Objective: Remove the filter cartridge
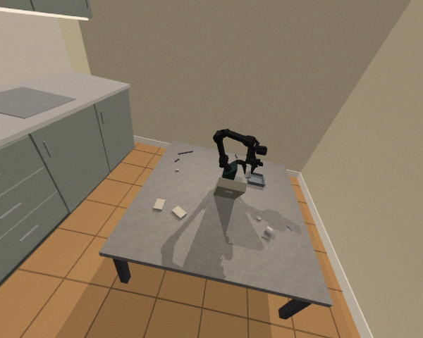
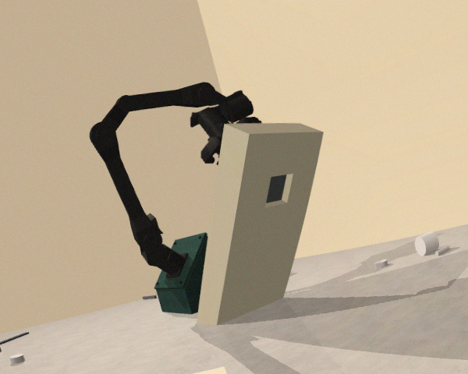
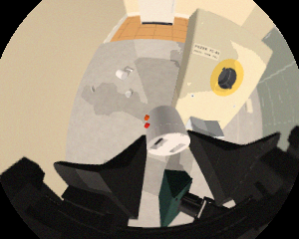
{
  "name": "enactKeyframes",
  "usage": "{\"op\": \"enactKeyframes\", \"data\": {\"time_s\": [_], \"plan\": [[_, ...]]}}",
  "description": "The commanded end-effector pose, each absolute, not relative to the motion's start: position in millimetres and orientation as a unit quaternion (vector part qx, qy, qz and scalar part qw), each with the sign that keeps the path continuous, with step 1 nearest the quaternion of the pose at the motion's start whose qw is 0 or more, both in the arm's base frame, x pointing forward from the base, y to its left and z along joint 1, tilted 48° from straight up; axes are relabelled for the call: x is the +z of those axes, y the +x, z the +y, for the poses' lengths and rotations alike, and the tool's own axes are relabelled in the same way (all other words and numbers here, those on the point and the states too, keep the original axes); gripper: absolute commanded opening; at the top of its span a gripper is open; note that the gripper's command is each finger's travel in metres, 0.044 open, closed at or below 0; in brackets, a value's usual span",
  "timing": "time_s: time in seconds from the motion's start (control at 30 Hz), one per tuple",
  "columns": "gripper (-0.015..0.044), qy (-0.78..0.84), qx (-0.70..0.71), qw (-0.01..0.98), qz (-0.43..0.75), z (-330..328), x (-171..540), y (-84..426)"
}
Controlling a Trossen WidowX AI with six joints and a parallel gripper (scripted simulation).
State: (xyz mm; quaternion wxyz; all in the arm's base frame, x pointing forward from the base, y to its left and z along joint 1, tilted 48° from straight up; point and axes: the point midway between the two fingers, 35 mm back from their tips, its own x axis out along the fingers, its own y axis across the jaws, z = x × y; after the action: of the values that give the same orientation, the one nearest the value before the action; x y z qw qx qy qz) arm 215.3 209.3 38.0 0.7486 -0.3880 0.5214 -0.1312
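My gripper (image 1: 248,171) (image 3: 165,135) is shut on the round filter cartridge (image 1: 248,174) (image 3: 166,120), a pale grey cylinder. Its white slotted face is toward the wrist camera, and two red marks show at its left side. The beige service panel (image 1: 230,187) (image 2: 262,249) (image 3: 201,75) stands upright; its yellow-ringed socket (image 3: 227,78) is dark and empty. The shallow blue-grey tray (image 1: 256,184) lies beside the panel. In the top view the cartridge overlaps the tray's left back corner; its height is unclear. In the exterior view the panel hides the fingertips.
The green arm base (image 1: 229,171) (image 2: 178,298) (image 3: 170,199) stands behind the panel. A white cylinder (image 1: 268,230) (image 2: 427,244) (image 3: 123,74) and a small cap (image 1: 258,218) (image 2: 381,263) (image 3: 129,93) lie away from the tray. Two cream blocks (image 1: 159,204) (image 1: 179,212) lie at the left.
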Motion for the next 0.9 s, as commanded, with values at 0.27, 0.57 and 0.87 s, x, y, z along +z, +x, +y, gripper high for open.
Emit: {"op": "enactKeyframes", "data": {"time_s": [0.27,0.57,0.87], "plan": [[0.0000,-0.472,0.066,0.660,0.580,256.9,-16.0,168.0],[0.0000,-0.524,0.235,0.574,0.583,291.2,-52.7,125.8],[0.0000,-0.532,0.274,0.550,0.583,292.7,-69.4,103.9]]}}
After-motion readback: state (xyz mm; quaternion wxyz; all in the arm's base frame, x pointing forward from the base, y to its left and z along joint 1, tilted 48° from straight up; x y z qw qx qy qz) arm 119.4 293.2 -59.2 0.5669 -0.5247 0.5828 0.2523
